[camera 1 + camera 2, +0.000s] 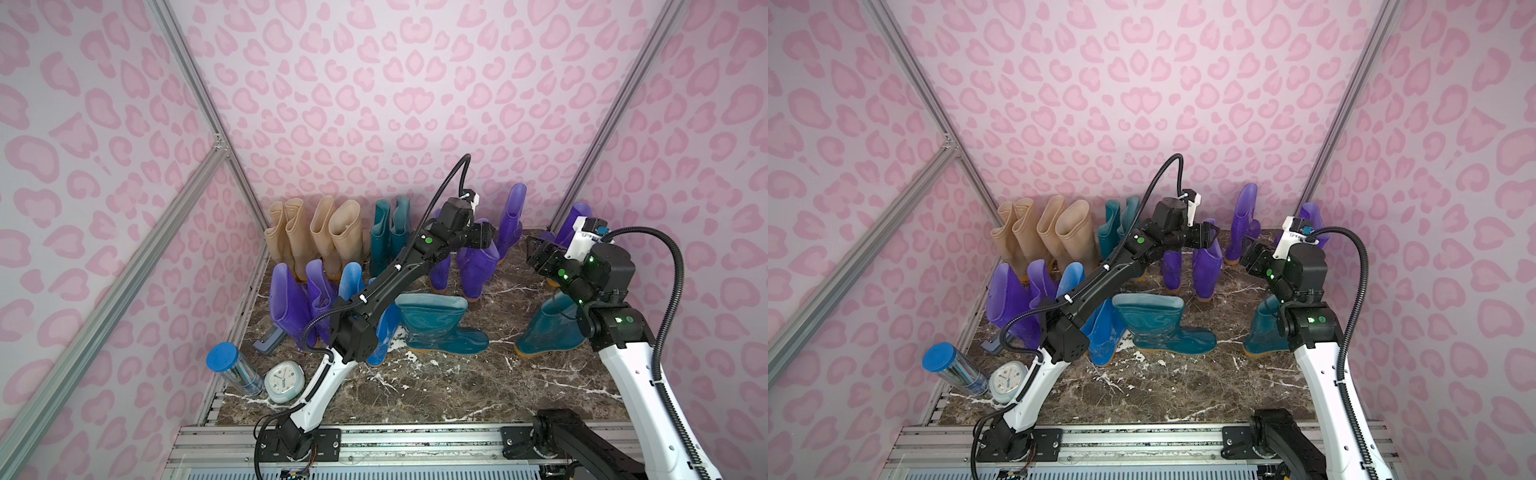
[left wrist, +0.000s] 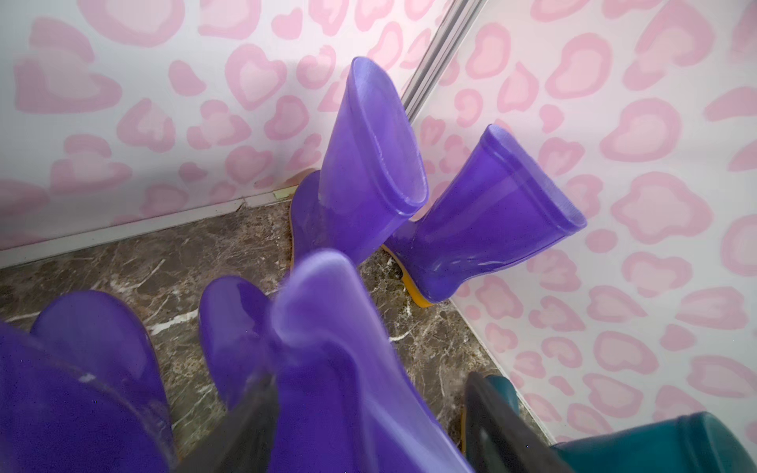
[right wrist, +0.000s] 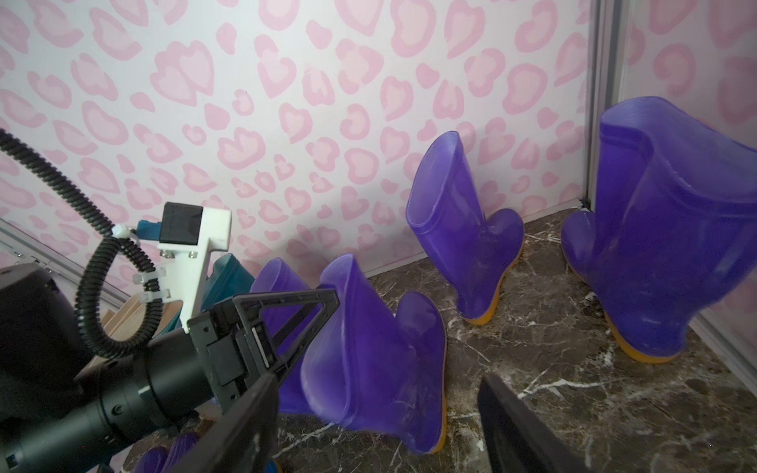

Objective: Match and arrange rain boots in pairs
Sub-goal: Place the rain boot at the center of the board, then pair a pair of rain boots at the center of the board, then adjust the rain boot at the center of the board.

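Main worry: the purple boot [image 1: 478, 270] stands far-middle on the counter [image 1: 457, 386], just beside another purple boot [image 1: 439, 272], and its floppy cuff sits inside the left claw [image 1: 486, 237]. Leave sideways and a finger probably hooks the rim, tipping one into the other. The left claw is spread wide and gripping nothing. It might be brushing the cuff, but it's too blurry to say. The right claw [image 1: 534, 251] is wide open too, empty, off to the right.
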Action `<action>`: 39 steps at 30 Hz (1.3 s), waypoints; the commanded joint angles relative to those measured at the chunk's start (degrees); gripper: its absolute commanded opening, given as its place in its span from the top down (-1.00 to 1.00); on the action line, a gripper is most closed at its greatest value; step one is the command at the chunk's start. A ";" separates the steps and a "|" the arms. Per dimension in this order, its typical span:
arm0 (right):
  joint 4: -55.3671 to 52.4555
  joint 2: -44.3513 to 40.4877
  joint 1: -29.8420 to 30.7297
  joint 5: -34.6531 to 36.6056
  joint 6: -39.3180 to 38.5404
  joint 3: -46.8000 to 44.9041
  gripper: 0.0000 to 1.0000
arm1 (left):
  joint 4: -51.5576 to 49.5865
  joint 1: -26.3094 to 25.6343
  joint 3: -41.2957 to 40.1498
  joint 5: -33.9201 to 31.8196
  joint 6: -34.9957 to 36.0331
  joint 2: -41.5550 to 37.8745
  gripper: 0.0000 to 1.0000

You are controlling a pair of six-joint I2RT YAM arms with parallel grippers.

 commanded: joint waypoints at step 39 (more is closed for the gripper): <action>-8.55 51.01 9.30 8.33 -17.54 38.19 1.00 | -21.81 8.78 -4.69 5.64 8.21 -8.85 -0.39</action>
